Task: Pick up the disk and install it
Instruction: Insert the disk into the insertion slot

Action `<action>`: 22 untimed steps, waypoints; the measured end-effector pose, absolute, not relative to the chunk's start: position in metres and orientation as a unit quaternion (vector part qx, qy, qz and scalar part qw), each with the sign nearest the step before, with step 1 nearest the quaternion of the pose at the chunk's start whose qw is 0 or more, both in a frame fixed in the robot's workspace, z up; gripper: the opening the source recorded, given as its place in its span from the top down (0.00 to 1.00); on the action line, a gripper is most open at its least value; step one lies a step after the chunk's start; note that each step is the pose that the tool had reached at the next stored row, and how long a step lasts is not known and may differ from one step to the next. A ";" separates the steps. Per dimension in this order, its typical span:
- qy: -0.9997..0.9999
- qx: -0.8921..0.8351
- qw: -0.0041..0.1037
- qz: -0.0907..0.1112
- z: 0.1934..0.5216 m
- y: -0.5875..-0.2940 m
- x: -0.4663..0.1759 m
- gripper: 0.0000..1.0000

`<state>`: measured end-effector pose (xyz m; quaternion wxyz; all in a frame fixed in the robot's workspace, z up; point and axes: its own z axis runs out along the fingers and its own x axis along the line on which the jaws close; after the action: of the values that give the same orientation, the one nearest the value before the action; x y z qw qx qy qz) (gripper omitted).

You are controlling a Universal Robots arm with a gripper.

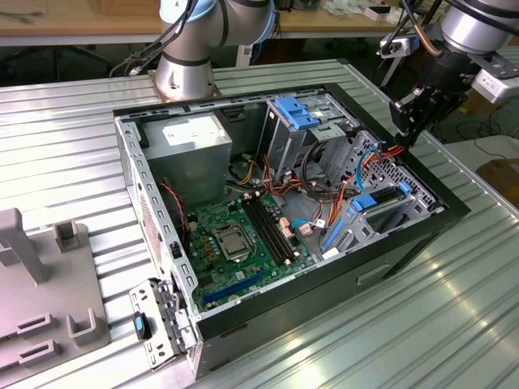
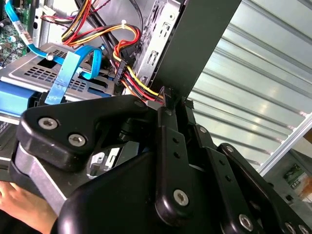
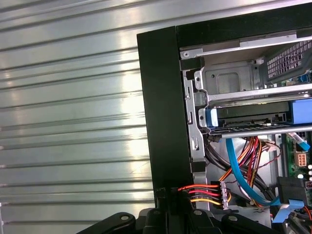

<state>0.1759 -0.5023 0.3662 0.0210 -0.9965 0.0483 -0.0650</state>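
The disk [image 1: 366, 202], grey metal in a bright blue carrier, lies in the drive bay at the computer case's end toward the exterior view's right. Its blue rail also shows in the first wrist view [image 3: 210, 118], and the carrier shows again in the second wrist view [image 2: 14, 95]. My gripper [image 1: 403, 134] hangs over the case's black rim, just behind that bay. In both wrist views its black fingers stand together, shut, against the rim [image 2: 165, 95] [image 3: 170, 195]. Red, yellow and black power wires [image 3: 202, 192] run right up to the tips; I cannot tell whether they are pinched.
The open case [image 1: 154, 174] lies on a ribbed metal table [image 1: 65, 138]. Inside are a green motherboard [image 1: 235, 239], a grey power supply box [image 1: 190, 150], a paler blue latch [image 1: 296, 111] and blue ribbon cables [image 2: 66, 78]. A person's hand [image 2: 17, 202] shows at the second wrist view's lower left. A grey fixture [image 1: 40, 284] stands at the exterior view's left.
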 end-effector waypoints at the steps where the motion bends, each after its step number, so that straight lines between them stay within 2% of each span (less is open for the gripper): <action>1: 0.048 -0.996 0.021 -0.065 0.366 -0.502 0.176 0.77; 22: 0.048 -0.996 0.022 -0.073 0.364 -0.505 0.173 0.77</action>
<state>0.1728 -0.5046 0.3636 0.0223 -0.9959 0.0481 -0.0730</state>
